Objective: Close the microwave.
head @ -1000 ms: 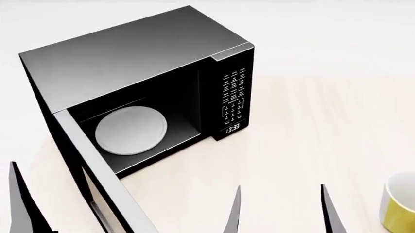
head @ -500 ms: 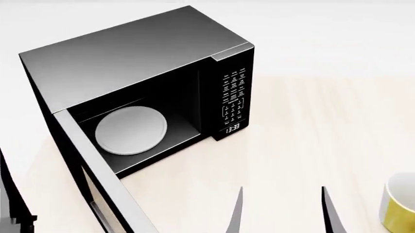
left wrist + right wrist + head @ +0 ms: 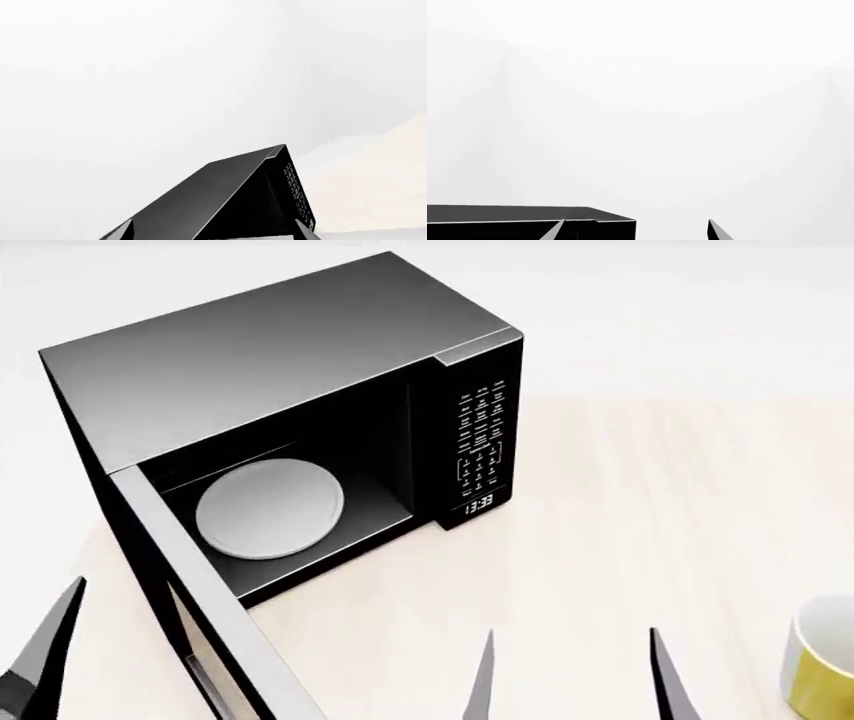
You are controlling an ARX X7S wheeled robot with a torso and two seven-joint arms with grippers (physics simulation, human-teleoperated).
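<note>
At the near edge of the head view, two dark fingertips of the right gripper (image 3: pixel 570 680) rise side by side with a clear gap of bare table (image 3: pixel 641 540) between them; the gripper is spread and holds nothing. In its own wrist view the same two tips (image 3: pixel 635 230) stand apart in the same way, with a black slab of the microwave showing beyond one of them. Just right of this gripper, at the near right corner, a yellow cup (image 3: pixel 821 665) with a white inside stands on the table, partly cut off by the frame.

At the near left, one finger of the left gripper (image 3: pixel 40 660) slants up from the edge, just left of the open door (image 3: pixel 200 610). Only that one finger shows there, but its wrist view catches two tips (image 3: pixel 213 230) set well apart, so it too is spread and empty.

The door swings out toward the near edge, slanting to the right, hinged on the left side of the microwave (image 3: pixel 267 350), and runs off the bottom of the frame. The microwave sits on the far left part of the table, angled so its mouth faces near and right. Inside, the white plate (image 3: pixel 270 509) lies flat on the floor of the cavity. On the right of the mouth is the keypad (image 3: pixel 483 435), with the clock (image 3: pixel 479 504) lit just beneath it.
</note>
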